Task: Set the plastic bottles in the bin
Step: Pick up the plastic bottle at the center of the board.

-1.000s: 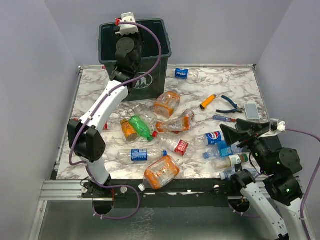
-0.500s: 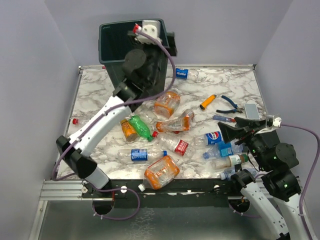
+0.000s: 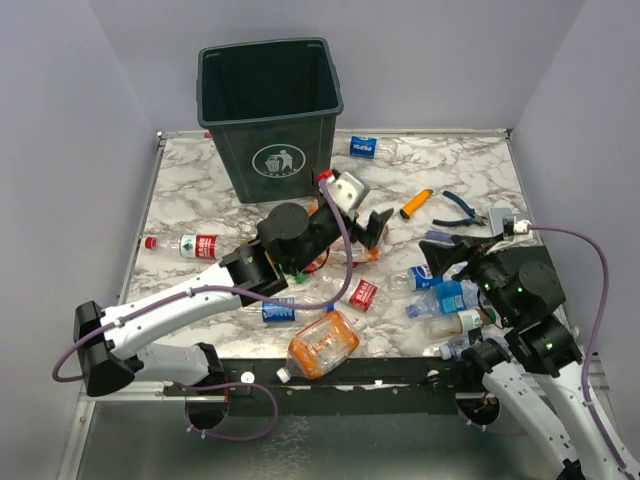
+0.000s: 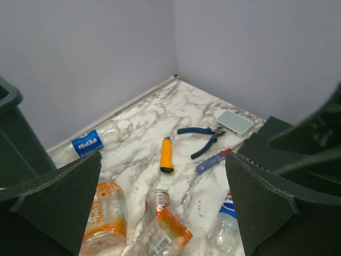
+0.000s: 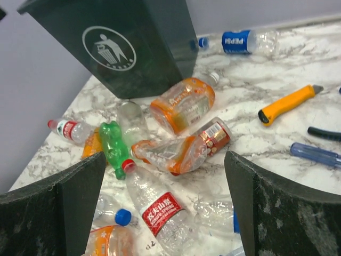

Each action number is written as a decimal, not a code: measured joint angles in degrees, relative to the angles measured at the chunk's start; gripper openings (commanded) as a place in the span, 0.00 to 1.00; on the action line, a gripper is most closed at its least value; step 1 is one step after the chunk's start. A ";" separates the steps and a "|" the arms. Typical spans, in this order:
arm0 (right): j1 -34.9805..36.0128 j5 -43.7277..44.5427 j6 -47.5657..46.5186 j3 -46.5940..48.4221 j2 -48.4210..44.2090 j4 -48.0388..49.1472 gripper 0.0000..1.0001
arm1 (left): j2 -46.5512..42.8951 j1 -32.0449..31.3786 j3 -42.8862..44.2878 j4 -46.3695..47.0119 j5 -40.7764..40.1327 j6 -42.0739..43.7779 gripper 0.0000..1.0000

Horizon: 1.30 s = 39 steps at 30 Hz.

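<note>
While both tools stand wide and empty, bottles (image 3: 322,345) lie scattered over the counter (image 3: 470,165). The bin (image 3: 280,165) stands upright, close off the left side of the left tool (image 3: 372,228). Left tool hangs high over the middle heap. Wrist view: crushed bottle (image 4: 166,230) sits almost directly beneath, between the fingers (image 4: 58,205), with an orange bottle (image 4: 106,213) just beside it toward the left finger. Crushed bottle's long axis runs roughly along the tool's reach, so across the closing line; judged a workable grip by straight descent. Right tool (image 3: 445,262) hovers over the right-hand cluster, and the crushed bottle lies ahead and to its left, farther off. Left arm is the nearer. Risk, as judged: left finger catching the orange bottle on the way down.
</note>
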 measured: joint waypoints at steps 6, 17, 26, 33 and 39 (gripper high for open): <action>0.00 0.00 1.90 -2.10 4.15 0.39 0.95 | -8.26 -3.87 -10.08 0.83 2.03 4.37 0.99; 0.00 1.88 7.23 -3.43 18.51 1.60 0.95 | -14.40 -4.24 -22.56 3.17 -2.03 4.98 0.99; 0.00 8.46 8.72 1.55 33.22 0.68 0.95 | -9.25 -4.24 -22.97 -2.82 -15.67 -1.07 0.99; 0.00 4.07 12.41 2.03 44.74 6.27 0.93 | -12.68 -4.24 -21.84 -7.61 -18.14 -4.70 0.99; 0.00 -7.69 17.49 1.90 50.27 17.35 0.92 | -13.88 -4.24 -23.63 -7.65 -17.46 -3.98 0.99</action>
